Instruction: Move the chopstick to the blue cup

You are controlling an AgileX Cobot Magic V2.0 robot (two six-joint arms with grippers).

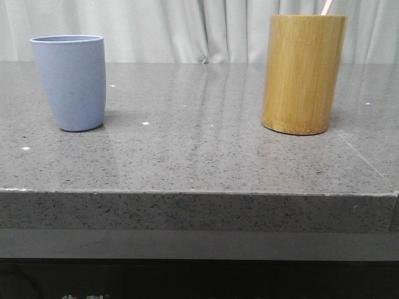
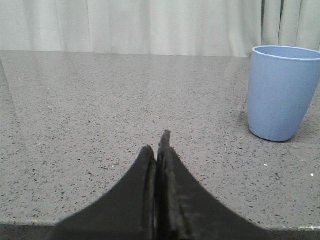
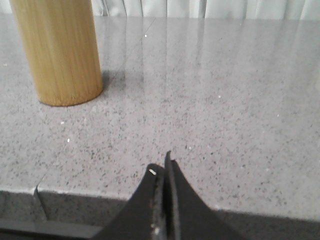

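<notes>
Overhead-free front view: chopstick (image 1: 326, 7) tip above bamboo holder (image 1: 303, 73); wrist views: left tool (image 2: 159, 145), right tool (image 3: 163, 167) pressed together, empty.

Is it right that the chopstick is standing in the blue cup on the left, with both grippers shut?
Not quite. In the front view the chopstick sticks out of the bamboo holder on the right, not the blue cup. The left gripper and right gripper are indeed shut.

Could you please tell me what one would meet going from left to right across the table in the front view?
blue cup → bamboo holder → chopstick, its pink tip poking out above the holder's rim toward its right side.
</notes>
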